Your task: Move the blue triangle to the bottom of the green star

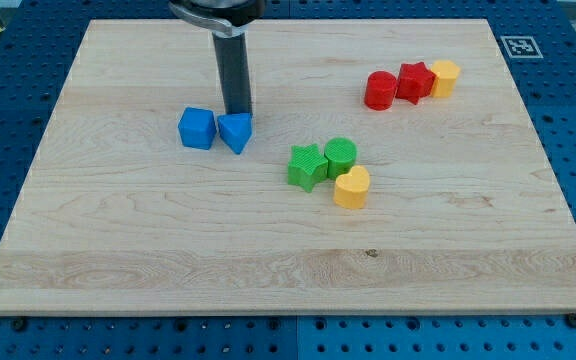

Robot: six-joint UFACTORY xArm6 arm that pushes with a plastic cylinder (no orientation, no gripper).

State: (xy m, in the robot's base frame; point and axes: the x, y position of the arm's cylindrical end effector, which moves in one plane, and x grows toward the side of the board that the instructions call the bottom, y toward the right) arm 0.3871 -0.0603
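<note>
The blue triangle (pixel 236 131) lies left of the board's middle, with a blue cube (pixel 197 128) touching its left side. The green star (pixel 307 166) lies to the right and a little lower, near the board's centre. My tip (pixel 237 111) stands right behind the blue triangle, at its top edge, touching or almost touching it. The rod rises from there to the view's top.
A green cylinder (pixel 341 156) touches the star's right side, and a yellow heart (pixel 352 187) sits just below it. At the upper right a red cylinder (pixel 379 90), a red star (pixel 414 81) and a yellow block (pixel 445 76) stand in a row. The wooden board (pixel 168 250) lies on a blue pegboard.
</note>
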